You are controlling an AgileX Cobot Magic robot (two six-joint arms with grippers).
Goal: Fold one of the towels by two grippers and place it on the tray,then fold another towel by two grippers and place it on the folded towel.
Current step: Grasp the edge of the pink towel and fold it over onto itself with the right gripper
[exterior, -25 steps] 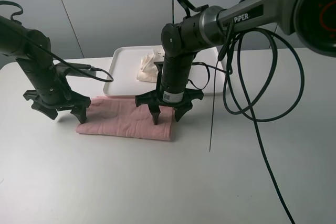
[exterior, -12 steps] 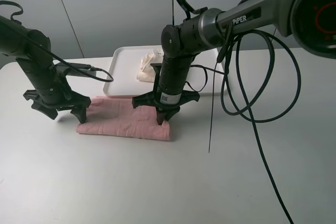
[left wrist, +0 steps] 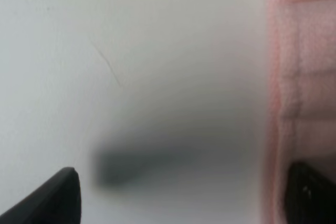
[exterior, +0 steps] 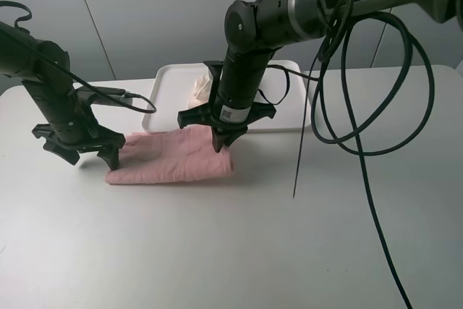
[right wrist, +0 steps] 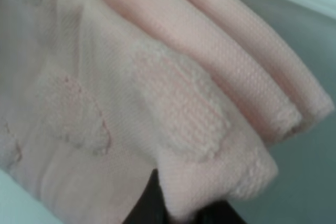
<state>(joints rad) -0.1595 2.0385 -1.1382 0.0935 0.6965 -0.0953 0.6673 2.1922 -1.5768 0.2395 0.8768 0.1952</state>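
Here, cream towel in white tray

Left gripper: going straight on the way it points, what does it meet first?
The table, probably: the open left gripper points down at bare tabletop. One finger hangs over the edge of the pink towel and may touch that first.

The pink towel shows a fine woven rib and faint raised blocks of the same pink. The cream towel appears plain, though small in view. White tray, white table; left gripper and right gripper black.
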